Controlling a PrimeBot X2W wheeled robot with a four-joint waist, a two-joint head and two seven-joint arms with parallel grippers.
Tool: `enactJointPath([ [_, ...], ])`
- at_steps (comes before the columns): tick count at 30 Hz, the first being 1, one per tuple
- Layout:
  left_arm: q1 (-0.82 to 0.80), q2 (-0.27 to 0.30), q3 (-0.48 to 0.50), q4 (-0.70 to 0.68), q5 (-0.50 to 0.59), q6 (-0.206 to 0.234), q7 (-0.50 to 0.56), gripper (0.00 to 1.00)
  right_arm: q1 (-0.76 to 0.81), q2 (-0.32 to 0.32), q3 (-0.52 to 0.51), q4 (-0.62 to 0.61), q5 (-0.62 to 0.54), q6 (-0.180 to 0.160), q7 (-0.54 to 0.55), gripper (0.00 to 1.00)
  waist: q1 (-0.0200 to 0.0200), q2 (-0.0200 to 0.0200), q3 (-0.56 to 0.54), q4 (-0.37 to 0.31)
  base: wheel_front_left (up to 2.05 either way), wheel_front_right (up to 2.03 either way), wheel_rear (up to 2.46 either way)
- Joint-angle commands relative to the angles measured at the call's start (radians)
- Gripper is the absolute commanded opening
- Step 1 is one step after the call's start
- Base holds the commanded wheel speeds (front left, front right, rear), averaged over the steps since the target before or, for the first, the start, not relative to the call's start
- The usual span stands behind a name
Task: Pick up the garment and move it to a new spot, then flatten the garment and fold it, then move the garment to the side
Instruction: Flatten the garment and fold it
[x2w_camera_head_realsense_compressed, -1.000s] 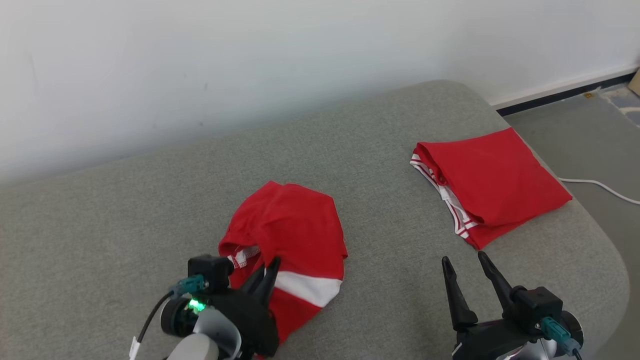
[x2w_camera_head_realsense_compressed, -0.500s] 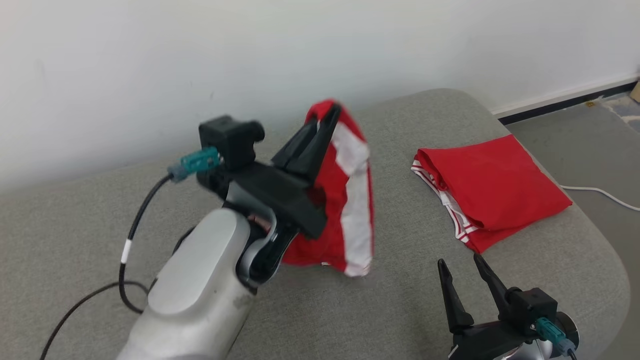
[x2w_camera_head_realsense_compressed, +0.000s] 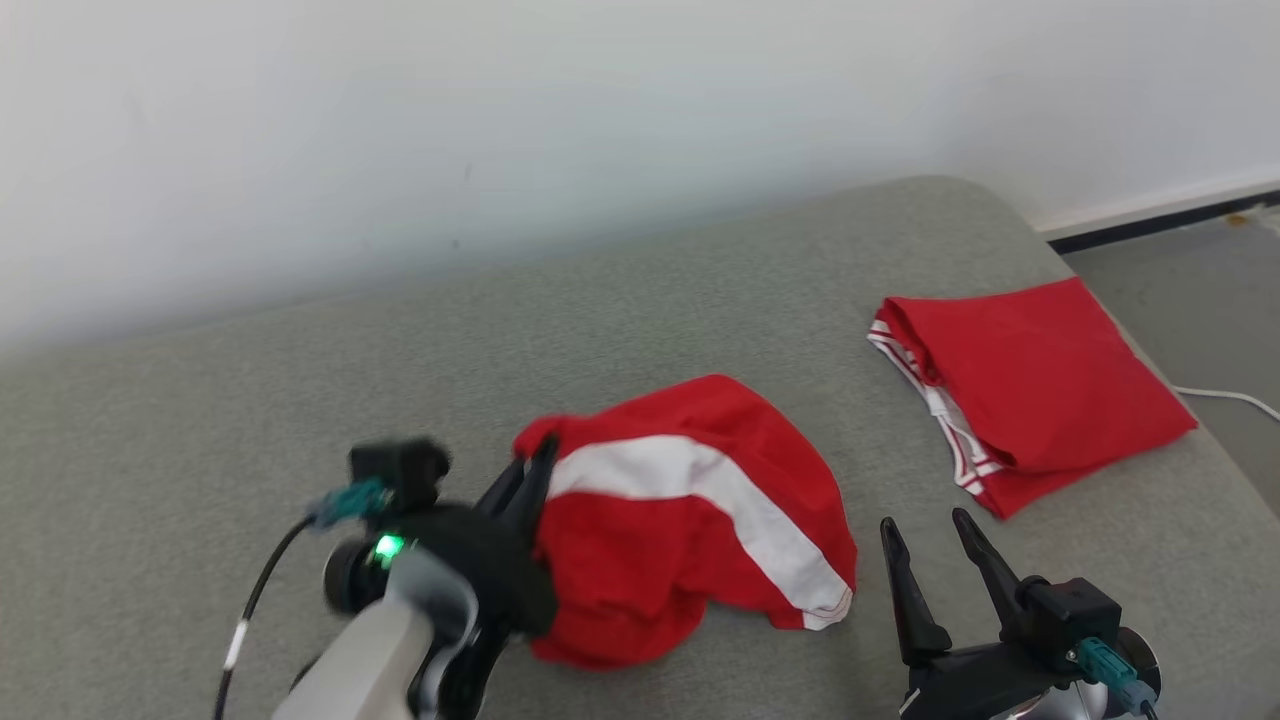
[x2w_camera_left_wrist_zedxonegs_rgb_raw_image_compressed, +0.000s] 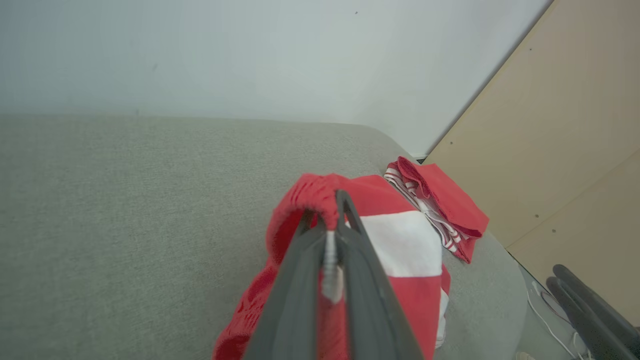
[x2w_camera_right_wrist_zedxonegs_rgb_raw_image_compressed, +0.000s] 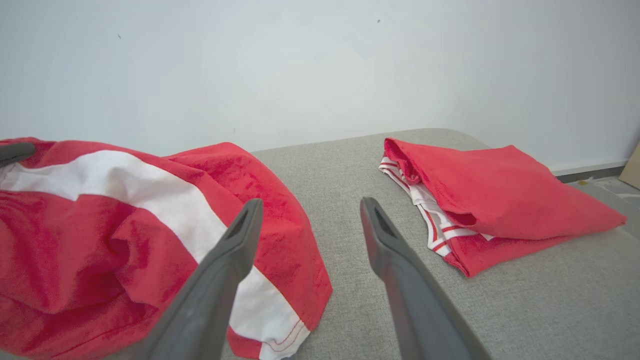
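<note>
The left pincer (x2w_camera_head_realsense_compressed: 535, 460) gripped the crumpled red, white-striped cloth garment (x2w_camera_head_realsense_compressed: 690, 530), resting unflattened (flattening, folding and setting aside remained); the right pincer (x2w_camera_head_realsense_compressed: 924, 520) stood open, empty.

White wall (x2w_camera_head_realsense_compressed: 500, 120), grey fabric cushion (x2w_camera_head_realsense_compressed: 200, 420), dark skirting (x2w_camera_head_realsense_compressed: 1160, 218), grey floor (x2w_camera_head_realsense_compressed: 1225, 290)

Grey fabric cushion (x2w_camera_head_realsense_compressed: 300, 400) against white wall (x2w_camera_head_realsense_compressed: 500, 120). Left gripper (x2w_camera_head_realsense_compressed: 535, 462) near cushion's front edge, left of middle, fingers pinched together on rim of red garment (x2w_camera_head_realsense_compressed: 690, 520). Garment crumpled, broad white stripe slanting across it. Right gripper (x2w_camera_head_realsense_compressed: 922, 520) near front right corner, fingers spread, empty, just right of garment, apart from it. Folded red garment (x2w_camera_head_realsense_compressed: 1040, 380), white-striped trim, at cushion's right edge. White cable (x2w_camera_head_realsense_compressed: 1235, 398) on grey floor (x2w_camera_head_realsense_compressed: 1180, 290) beyond.
</note>
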Motion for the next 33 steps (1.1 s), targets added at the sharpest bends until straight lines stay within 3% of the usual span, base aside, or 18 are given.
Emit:
enactJointPath([
  [1,0.027,0.004,0.007,-0.001,-0.010,0.006,0.000,0.00,0.005,0.002,-0.003,-0.002,-0.003,-0.003,-0.006,1.00,0.0000,-0.0001,0.004,0.039,0.00,0.00,0.00],
  [7,0.190,0.086,0.028,-0.033,-0.041,0.024,-0.008,0.00,0.011,0.003,-0.003,-0.009,-0.010,-0.003,0.003,1.00,0.0000,-0.0001,0.000,0.114,0.00,0.00,0.00],
  [16,0.274,0.136,0.024,-0.059,0.003,0.066,-0.068,0.00,0.011,0.004,0.007,-0.016,-0.010,-0.003,0.013,1.00,0.0000,-0.0001,-0.006,0.151,0.00,0.00,0.00],
  [17,0.278,0.137,0.023,-0.058,0.007,0.066,-0.072,0.34,0.010,0.005,0.009,-0.016,-0.009,-0.003,0.014,1.00,0.0000,-0.0001,-0.007,0.150,0.00,0.00,0.00],
  [18,0.280,0.139,0.021,-0.061,0.011,0.059,-0.083,1.00,0.009,0.005,0.011,-0.016,-0.008,-0.003,0.014,1.00,0.0000,-0.0001,-0.007,0.149,0.00,0.00,0.00],
  [26,0.324,0.157,0.096,-0.097,0.050,0.078,-0.144,1.00,0.024,-0.007,-0.021,-0.023,-0.010,-0.003,0.015,1.00,0.0000,-0.0001,-0.020,0.141,0.00,0.00,0.00],
  [33,0.441,0.136,0.315,-0.263,0.196,0.091,-0.146,1.00,0.048,-0.010,-0.070,-0.042,-0.022,-0.003,0.021,1.00,0.0000,-0.0001,-0.039,0.159,0.00,0.00,0.00],
])
